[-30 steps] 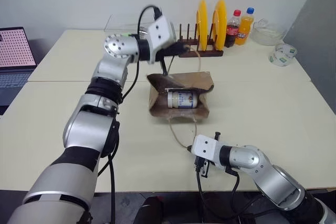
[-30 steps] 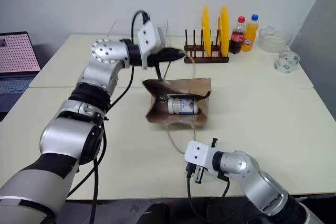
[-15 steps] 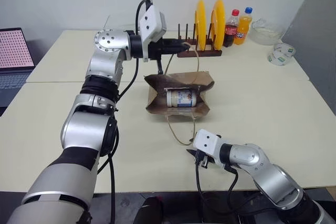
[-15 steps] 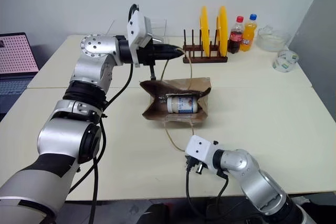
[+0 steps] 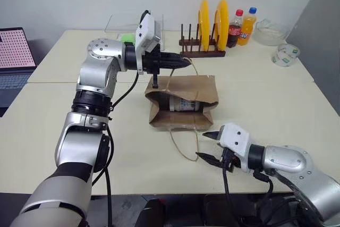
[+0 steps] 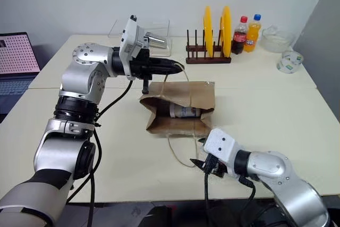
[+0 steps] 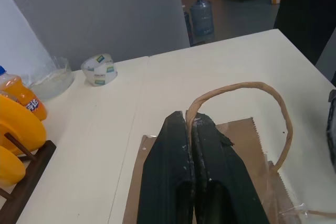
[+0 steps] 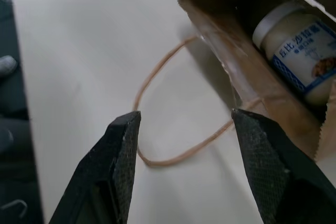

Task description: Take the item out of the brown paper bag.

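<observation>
The brown paper bag (image 5: 186, 91) lies on its side mid-table, its mouth facing me. Inside lies the item (image 8: 298, 51), a small clear bottle with a whitish label, half hidden under the bag's upper wall (image 6: 186, 111). My left gripper (image 7: 189, 116) is shut on the bag's upper loop handle (image 7: 247, 85) and holds it above the bag's back edge (image 5: 183, 62). The lower handle (image 5: 183, 144) lies slack on the table in front of the bag. My right gripper (image 8: 186, 124) hovers open just in front of the mouth (image 5: 207, 144), with nothing between its fingers.
A wooden rack with two yellow plates (image 5: 210, 22) stands at the back, with cola (image 5: 234, 27) and orange soda (image 5: 247, 25) bottles, a glass bowl (image 5: 271, 33) and a tape roll (image 5: 287, 54) to its right. A laptop (image 5: 13, 57) sits far left. The table's front edge (image 5: 159, 190) is close.
My right gripper has opened and risen off the table near the lower handle. The left gripper drew the upper handle back toward me, and the bag's upper wall now partly covers the bottle.
</observation>
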Tool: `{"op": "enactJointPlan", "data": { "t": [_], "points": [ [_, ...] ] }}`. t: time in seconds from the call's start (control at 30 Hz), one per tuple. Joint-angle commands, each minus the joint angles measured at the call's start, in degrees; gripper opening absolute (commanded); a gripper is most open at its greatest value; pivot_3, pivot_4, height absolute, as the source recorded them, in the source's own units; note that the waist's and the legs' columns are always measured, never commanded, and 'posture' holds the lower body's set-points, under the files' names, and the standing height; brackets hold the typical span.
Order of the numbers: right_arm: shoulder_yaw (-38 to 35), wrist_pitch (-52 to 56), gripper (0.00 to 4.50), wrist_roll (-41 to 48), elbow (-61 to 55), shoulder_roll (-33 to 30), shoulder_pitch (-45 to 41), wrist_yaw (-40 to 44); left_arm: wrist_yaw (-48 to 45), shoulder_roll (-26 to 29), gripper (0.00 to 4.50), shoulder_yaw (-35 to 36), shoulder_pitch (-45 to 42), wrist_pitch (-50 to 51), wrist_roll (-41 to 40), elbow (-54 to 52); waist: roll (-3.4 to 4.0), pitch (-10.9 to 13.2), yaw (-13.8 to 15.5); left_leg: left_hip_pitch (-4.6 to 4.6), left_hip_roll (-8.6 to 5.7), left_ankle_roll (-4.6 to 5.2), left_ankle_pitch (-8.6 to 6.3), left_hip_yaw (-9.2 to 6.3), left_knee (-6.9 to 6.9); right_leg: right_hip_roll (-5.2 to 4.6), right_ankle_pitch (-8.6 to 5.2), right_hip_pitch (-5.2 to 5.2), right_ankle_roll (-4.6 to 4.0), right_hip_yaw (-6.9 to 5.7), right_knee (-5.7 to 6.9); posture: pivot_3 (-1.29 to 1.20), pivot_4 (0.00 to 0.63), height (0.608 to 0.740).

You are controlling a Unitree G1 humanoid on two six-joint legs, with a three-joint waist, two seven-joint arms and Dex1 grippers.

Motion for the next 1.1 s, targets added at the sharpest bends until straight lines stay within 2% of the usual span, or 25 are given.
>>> {"op": "enactJointPlan", "data": {
  "t": [0.03, 0.2, 0.4, 0.5, 0.57, 0.77, 0.93, 1.1],
  "points": [
    [-1.05, 2.04, 2.89, 2.39, 2.17, 5.04, -7.18, -4.31, 1.49, -0.15, 0.00, 2.24, -2.68, 0.74, -1.64, -0.78, 0.00, 0.00, -0.22, 0.01, 0.01, 0.00, 0.00, 0.01, 0.00, 0.00, 0.00, 0.00, 0.00, 0.00, 0.01, 0.00, 0.150, 0.740],
    [6.30, 1.42, 2.89, -2.07, 14.42, 12.07, -17.45, -12.23, 2.23, -0.48, 0.00, 2.90, -5.15, -0.37, -1.57, 2.06, 0.01, 0.00, -0.38, 0.01, 0.00, -0.06, 0.03, 0.00, -0.01, 0.01, 0.00, -0.07, -0.01, 0.00, 0.04, 0.00, 0.150, 0.740],
    [12.04, -4.78, 2.89, -9.09, 25.22, 11.54, -21.94, -16.90, 2.07, -0.55, 0.00, 3.54, -7.12, -2.30, -1.01, 4.89, 0.01, 0.00, -0.42, -0.19, -0.04, -0.24, 0.13, 0.02, -0.01, -0.05, 0.01, -0.28, -0.01, 0.02, 0.02, 0.00, 0.150, 0.740],
    [12.96, -6.61, 3.47, -11.41, 28.52, 11.64, -24.13, -18.03, 1.90, -0.59, 0.00, 3.54, -7.36, -3.15, -0.77, 5.50, 0.01, 0.00, -0.71, -0.25, -0.04, -0.25, 0.14, 0.03, -0.01, -0.05, 0.01, -0.34, -0.01, 0.02, 0.03, 0.00, 0.150, 0.740],
    [13.32, -7.32, 4.10, -12.36, 30.01, 11.59, -25.31, -18.05, 1.87, -0.64, 0.00, 3.53, -7.41, -3.42, -0.80, 5.69, 0.01, 0.00, -0.90, -0.25, -0.03, -0.25, 0.14, 0.01, -0.01, -0.05, 0.01, -0.34, -0.01, 0.01, 0.04, 0.00, 0.150, 0.740],
    [20.12, -10.30, 4.10, -16.79, 35.16, 7.52, -30.19, -13.73, 1.92, -0.79, 0.00, 3.69, -7.79, -4.01, -0.94, 6.07, 0.01, 0.00, -1.42, -0.24, -0.04, -0.25, 0.14, 0.02, 0.00, -0.04, 0.01, -0.33, -0.01, 0.01, 0.05, 0.00, 0.150, 0.740],
    [30.36, -15.97, 4.10, -27.18, 40.20, 2.23, -34.64, -10.86, 2.99, -1.00, 0.00, 4.61, -9.48, -3.90, -1.28, 7.59, 0.01, 0.00, -1.53, -0.24, -0.04, -0.25, 0.15, 0.03, 0.01, -0.03, 0.01, -0.34, -0.01, 0.01, 0.06, 0.00, 0.150, 0.740],
    [34.18, -21.50, 4.10, -34.50, 42.81, 1.56, -36.28, -9.29, 3.73, -0.85, 0.00, 5.37, -11.10, -3.94, -1.15, 9.83, 0.01, 0.00, -1.55, -0.25, -0.03, -0.26, 0.15, 0.04, 0.01, -0.04, 0.01, -0.36, -0.01, 0.01, 0.05, 0.00, 0.150, 0.740]
  ]
}}
